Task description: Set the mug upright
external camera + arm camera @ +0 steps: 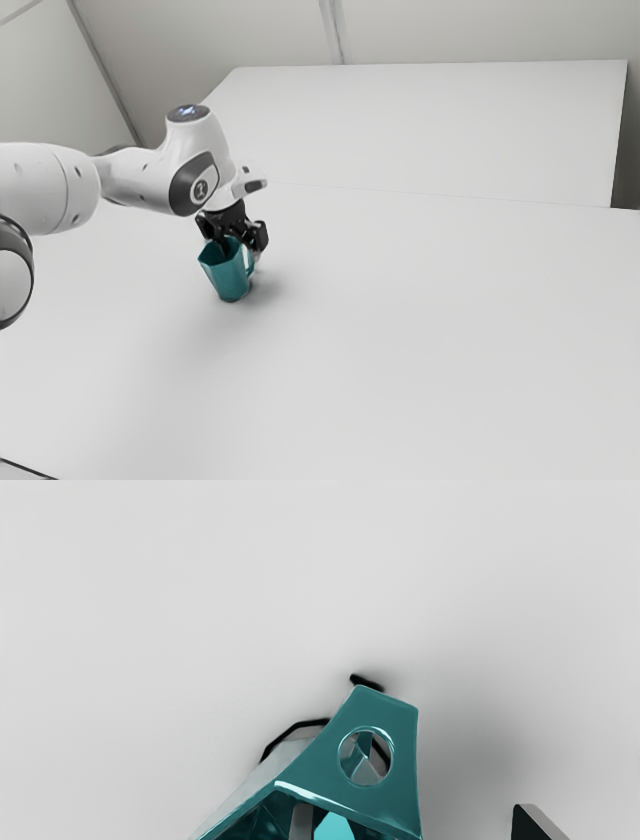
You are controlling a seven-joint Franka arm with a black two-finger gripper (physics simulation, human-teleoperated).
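The teal mug (229,275) stands on the table with its mouth up, its top leaning a little toward the exterior view's left; whether its base rests flat I cannot tell. At its rim is my black gripper (243,243), open. Seen from the wrist, the mug (320,775) has a flat handle side with a round hole. The gripper (419,827) straddles that side: one finger (301,825) is down inside the mouth, the other (537,827) stands outside, apart from the mug.
A broad white table (400,330) spreads around the mug, with pale walls behind it. The mug's soft shadow falls beside it on the table.
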